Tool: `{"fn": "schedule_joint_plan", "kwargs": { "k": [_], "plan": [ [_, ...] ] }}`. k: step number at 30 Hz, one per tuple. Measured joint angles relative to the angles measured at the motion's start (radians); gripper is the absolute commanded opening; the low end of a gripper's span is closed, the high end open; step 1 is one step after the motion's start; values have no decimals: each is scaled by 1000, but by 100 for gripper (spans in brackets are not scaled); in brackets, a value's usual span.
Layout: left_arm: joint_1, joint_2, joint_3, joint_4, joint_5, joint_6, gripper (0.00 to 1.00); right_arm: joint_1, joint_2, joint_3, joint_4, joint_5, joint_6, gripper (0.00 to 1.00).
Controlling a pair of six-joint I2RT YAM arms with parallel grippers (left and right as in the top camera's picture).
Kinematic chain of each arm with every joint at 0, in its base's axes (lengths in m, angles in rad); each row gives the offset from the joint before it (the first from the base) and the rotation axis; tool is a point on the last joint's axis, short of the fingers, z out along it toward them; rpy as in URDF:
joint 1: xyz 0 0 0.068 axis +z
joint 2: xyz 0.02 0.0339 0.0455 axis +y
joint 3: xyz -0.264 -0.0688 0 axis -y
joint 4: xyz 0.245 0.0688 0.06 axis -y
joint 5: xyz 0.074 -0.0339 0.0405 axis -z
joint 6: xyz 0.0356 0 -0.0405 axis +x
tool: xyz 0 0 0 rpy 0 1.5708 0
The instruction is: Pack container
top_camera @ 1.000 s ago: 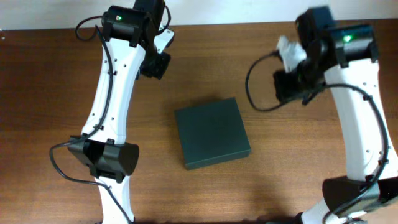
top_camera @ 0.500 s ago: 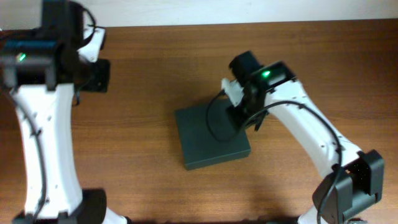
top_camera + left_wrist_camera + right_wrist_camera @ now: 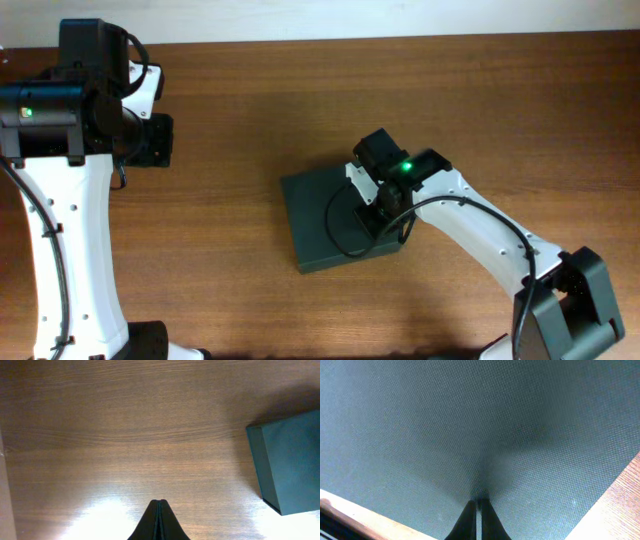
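Right claw (image 3: 477, 504): fingers pressed together, nothing between them. Tips point down at the top face of the container (image 3: 470, 425), very near or touching it; cannot tell which.

Container: dark green, shut, lying flat near the middle of the tabletop (image 3: 250, 90), slightly rotated. The right claw sits over its right half.

Left claw (image 3: 159, 507): fingers closed flat against each other, empty, held above bare wood, well apart from the container. The container shows only at the right edge of the left wrist view.
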Motion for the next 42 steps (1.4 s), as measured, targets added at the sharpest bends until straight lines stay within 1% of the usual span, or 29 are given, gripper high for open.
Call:
{"fn": "schedule_joint_plan", "kwargs": {
  "k": [5, 9, 11, 12, 14, 16, 19, 22, 26, 29, 30, 32, 33, 37, 39, 41, 42],
  "plan": [
    [0, 0, 0, 2, 11, 0, 3, 0, 5, 13, -11, 7, 6, 4],
    [0, 0, 0, 2, 13, -2, 21, -9, 40, 73, -58, 44, 36, 5],
    [0, -1, -1, 3, 19, -3, 26, -42, 59, 122, -83, 74, 54, 15],
    [0, -2, -1, 4, 19, -3, 27, -87, 68, 167, -103, 89, 67, 19],
    [0, -8, -3, 14, 19, -2, 30, -149, 72, 225, -120, 104, 68, 21],
    [0, -19, -3, 24, 19, 1, 38, -241, 71, 299, -140, 121, 76, 23],
    [0, -47, -4, 26, 32, 14, 56, -371, 63, 355, -158, 142, 80, 23],
    [0, -101, -40, 63, 58, 39, 61, -493, 23, 356, -172, 153, 80, 23],
    [0, -211, -175, 151, 83, 68, 68, -632, -108, 343, -171, 168, 71, 23],
    [0, -310, -331, 235, 102, 85, 76, -675, -256, 322, -170, 169, 54, 23],
    [0, -340, -384, 262, 109, 92, 77, -678, -305, 311, -162, 169, 52, 23],
    [0, -407, -507, 339, 126, 103, 85, -678, -397, 276, -142, 168, 45, 24],
    [0, -456, -595, 390, 143, 120, 100, -678, -452, 243, -122, 168, 44, 25],
    [0, -595, -830, 506, 190, 132, 99, -674, -623, 88, -79, 168, 35, 29],
    [0, -673, -932, 542, 208, 132, 99, -666, -721, -23, -58, 167, 38, 34],
    [0, -743, -1006, 571, 219, 127, 99, -660, -816, -122, -51, 166, 45, 48],
    [0, -786, -1038, 578, 223, 118, 99, -658, -887, -183, -50, 164, 63, 58]
  ]
}}
